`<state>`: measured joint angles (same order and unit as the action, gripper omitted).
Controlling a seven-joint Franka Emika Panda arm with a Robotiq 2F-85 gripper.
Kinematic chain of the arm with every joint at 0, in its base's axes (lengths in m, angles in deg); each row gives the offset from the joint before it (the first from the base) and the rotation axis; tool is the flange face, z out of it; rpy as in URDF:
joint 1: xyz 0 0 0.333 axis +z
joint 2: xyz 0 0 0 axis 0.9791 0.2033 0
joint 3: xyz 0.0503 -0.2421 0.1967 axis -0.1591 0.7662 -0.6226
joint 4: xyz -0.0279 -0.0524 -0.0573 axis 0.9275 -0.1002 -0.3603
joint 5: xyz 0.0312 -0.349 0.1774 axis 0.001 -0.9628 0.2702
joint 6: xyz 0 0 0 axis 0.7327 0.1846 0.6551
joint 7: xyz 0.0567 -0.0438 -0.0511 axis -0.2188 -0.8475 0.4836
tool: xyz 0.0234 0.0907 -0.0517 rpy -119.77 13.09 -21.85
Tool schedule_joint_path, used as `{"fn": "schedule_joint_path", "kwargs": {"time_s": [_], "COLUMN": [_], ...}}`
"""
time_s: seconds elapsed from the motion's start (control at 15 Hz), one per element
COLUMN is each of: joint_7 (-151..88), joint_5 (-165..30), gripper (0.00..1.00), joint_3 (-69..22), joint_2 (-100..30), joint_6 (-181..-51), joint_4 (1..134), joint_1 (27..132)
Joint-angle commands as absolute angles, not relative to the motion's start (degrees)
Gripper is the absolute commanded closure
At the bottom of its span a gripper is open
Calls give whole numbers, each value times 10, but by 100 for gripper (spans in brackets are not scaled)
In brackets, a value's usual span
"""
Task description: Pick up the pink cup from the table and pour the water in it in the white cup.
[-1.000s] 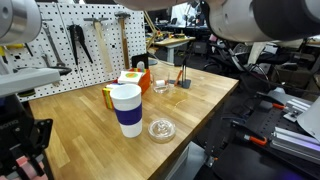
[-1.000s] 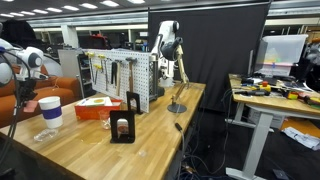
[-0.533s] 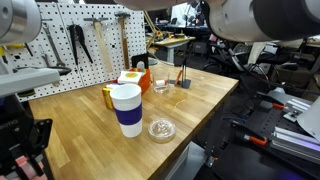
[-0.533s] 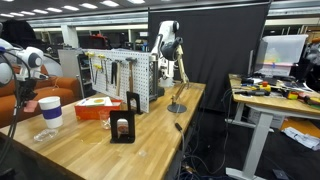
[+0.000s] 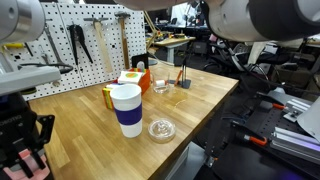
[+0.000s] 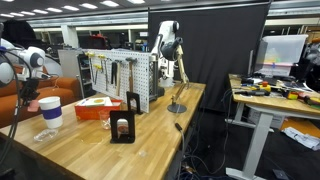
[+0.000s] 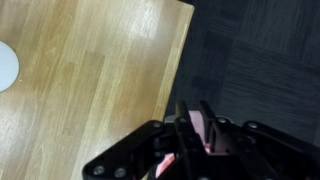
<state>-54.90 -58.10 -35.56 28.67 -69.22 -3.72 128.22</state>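
**Hand (image 7: 195,125) closed on pink cup (image 7: 203,132) off the near edge of the surface**

Hand: in the wrist view the fingers are drawn tight together, and a pink piece of the cup shows clamped between them. How the cup sits in the grip cannot be told. In an exterior view the hand (image 5: 22,145) is at the near left corner with a pink patch (image 5: 30,166) low in it.

Surface (image 5: 80,125): light wooden planks. In the wrist view its edge runs past the hand, with dark floor to the right.

White cup (image 5: 126,108): upright on the surface, right of and beyond the hand, well apart from it. It has a dark-blue band round its middle.

Glass dish (image 5: 161,129): just right of the white cup.

Orange box (image 5: 108,97): close behind the white cup.

Pegboard (image 5: 80,35): at the far edge, hung with hand tools.
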Motion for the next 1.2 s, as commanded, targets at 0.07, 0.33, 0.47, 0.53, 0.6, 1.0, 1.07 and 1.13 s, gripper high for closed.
{"fn": "schedule_joint_path", "kwargs": {"time_s": [0.07,0.33,0.47,0.53,0.6,1.0,1.07,1.13], "joint_7": [-619,-697,-739,-760,-779,-867,-878,-891], "joint_5": [-588,-615,-624,-627,-630,-628,-626,-621], "gripper": [96,96,96,96,96,96,96,96], "joint_3": [-336,-309,-302,-300,-298,-298,-300,-303], "joint_2": [277,270,271,272,272,275,276,278], "joint_6": [-708,-692,-684,-680,-674,-648,-648,-651], "joint_4": [-32,-25,-26,-27,-27,-31,-32,-33], "joint_1": [1280,1293,1296,1297,1297,1283,1279,1273]}}
